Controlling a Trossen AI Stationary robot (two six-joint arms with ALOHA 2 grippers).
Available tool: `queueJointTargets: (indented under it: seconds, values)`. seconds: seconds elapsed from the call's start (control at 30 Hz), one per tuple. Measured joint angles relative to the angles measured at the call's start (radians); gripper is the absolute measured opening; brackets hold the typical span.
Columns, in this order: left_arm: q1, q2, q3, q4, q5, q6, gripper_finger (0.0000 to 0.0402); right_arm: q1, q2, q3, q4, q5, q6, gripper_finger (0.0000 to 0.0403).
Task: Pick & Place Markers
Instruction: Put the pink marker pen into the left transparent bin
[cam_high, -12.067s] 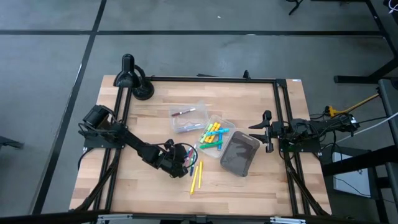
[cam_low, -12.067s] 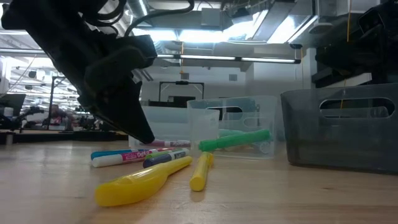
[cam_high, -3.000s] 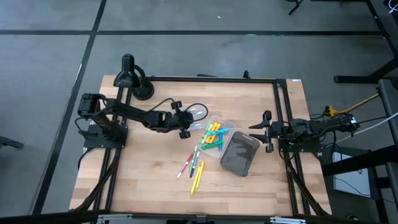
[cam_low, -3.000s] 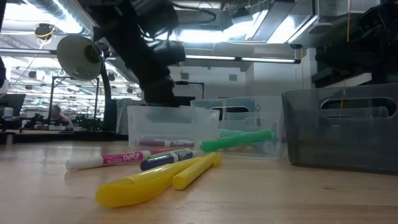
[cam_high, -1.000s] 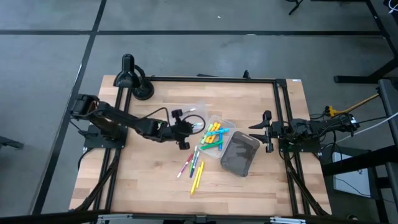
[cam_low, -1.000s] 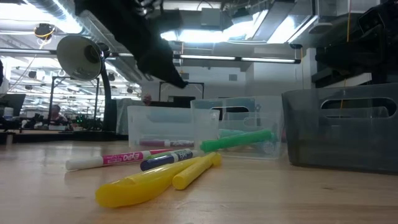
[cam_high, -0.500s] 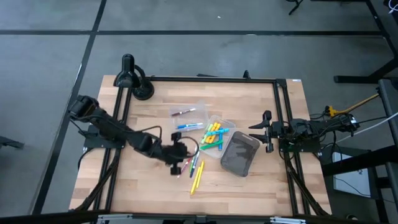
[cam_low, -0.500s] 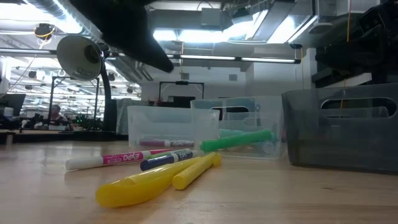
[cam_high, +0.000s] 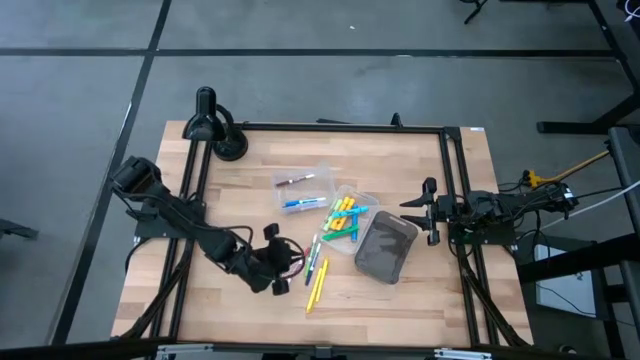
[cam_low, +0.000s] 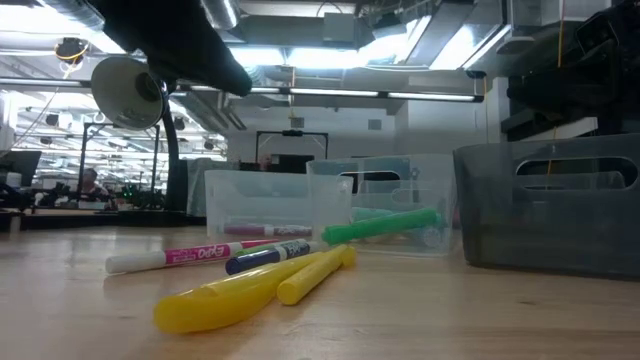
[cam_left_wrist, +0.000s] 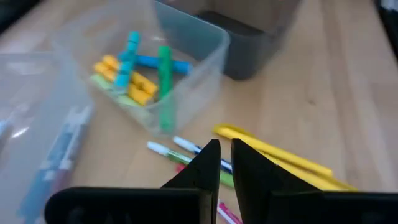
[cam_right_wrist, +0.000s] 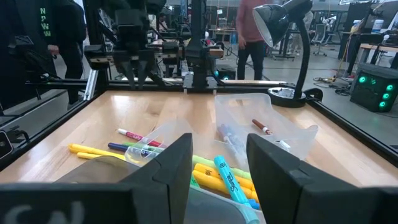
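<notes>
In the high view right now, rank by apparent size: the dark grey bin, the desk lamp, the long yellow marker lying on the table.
1. dark grey bin, clearly the largest.
2. desk lamp, head and base together.
3. long yellow marker, a thin sliver.
Seen from straight above, so nearness to the camera hardly skews the order.

left gripper (cam_high: 283, 262) beside loose markers (cam_high: 314, 266)

clear trays (cam_high: 300, 188), grey bin (cam_high: 385, 247), black lamp (cam_high: 208, 122).

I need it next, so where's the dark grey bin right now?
In the high view the dark grey bin sits right of centre, beside the clear tray of markers.
</notes>
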Motion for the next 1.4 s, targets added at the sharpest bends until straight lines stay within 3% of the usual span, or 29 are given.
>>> queueJointTargets:
  seconds: [0.2, 0.57, 0.73, 1.2, 1.4]
  values:
    - [-0.027, 0.087, 0.000, 0.003, -0.105, -0.172, 0.0032, 0.000, 0.000, 0.000, 0.000, 0.000, 0.000, 0.0152]
    - [-0.030, 0.249, 0.000, 0.069, 0.029, -0.271, 0.0035, 0.000, 0.000, 0.000, 0.000, 0.000, 0.000, 0.0152]
    - [-0.016, 0.256, 0.000, 0.075, -0.003, -0.271, 0.0036, 0.000, 0.000, 0.000, 0.000, 0.000, 0.000, 0.0152]
    - [-0.016, 0.256, 0.000, 0.072, 0.003, -0.324, 0.0121, 0.000, 0.000, 0.000, 0.000, 0.000, 0.000, 0.0152]
    - [-0.016, 0.290, 0.000, 0.067, 0.002, -0.370, 0.0135, 0.000, 0.000, 0.000, 0.000, 0.000, 0.000, 0.0152]
